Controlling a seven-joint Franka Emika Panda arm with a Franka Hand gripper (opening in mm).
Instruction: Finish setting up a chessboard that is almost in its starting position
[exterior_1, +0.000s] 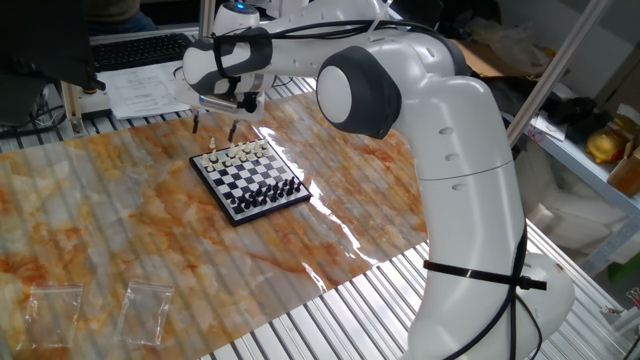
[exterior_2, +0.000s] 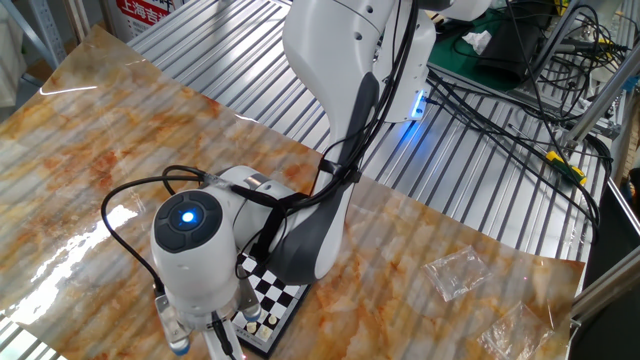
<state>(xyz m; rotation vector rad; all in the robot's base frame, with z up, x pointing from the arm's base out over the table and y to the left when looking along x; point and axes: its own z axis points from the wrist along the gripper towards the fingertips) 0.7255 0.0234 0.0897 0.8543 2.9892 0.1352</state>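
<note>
So the chessboard (exterior_1: 250, 179) sits mid-table, cream pieces along its 12 o'clock edge, black ones along the 5 o'clock edge. Looks nearly set, though the pieces are too tiny to say which square is off. The gripper (exterior_1: 213, 124) hovers just past the cream edge at 11 o'clock, jaws spread wide and empty. Plenty of bare table all around; two plastic bags (exterior_1: 95, 305) lie way off at 7.

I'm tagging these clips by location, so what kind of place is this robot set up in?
Most likely a robotics lab or workshop. The chessboard sits on a marbled sheet over a metal slatted bench, with loose cables trailing nearby and a keyboard and papers behind.
</note>
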